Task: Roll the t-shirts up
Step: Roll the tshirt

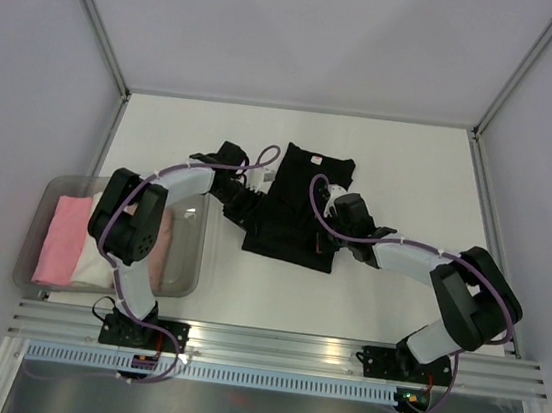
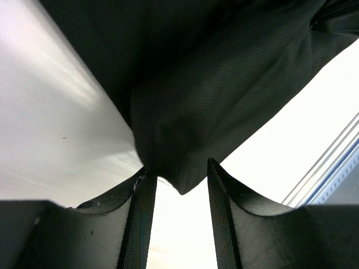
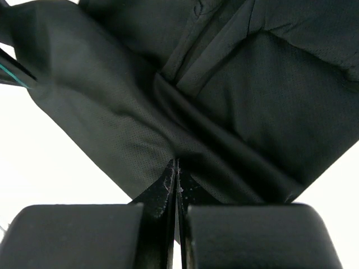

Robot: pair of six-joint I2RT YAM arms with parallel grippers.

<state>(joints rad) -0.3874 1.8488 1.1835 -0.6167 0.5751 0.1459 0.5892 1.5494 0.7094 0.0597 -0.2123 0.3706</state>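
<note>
The black t-shirt point(image 1: 290, 213) lies in the middle of the desk point(image 1: 393, 155), collar end far and hem near, already narrowed to a rough oblong, with one arm at each side edge. The right gripper point(image 3: 176, 168) has its jaws pinched tight on a fold of the black cloth. The left gripper point(image 2: 178, 174) has its jaws parted, and a hanging corner of the shirt dips between them without being clamped.

To my eye this is the tidying fold before the roll proper: both sides are being taken up so the shirt becomes a strip. The next move calls for the left jaws to close on that corner, so that both arms can lift and carry the cloth evenly. If only one side is held, the shirt will likely skew.

Off to the left sits a clear tub point(image 1: 192, 257) holding a pink shirt point(image 1: 63, 236) and a white one point(image 1: 97, 270). The left arm arches over it, so any swing back wants care.
</note>
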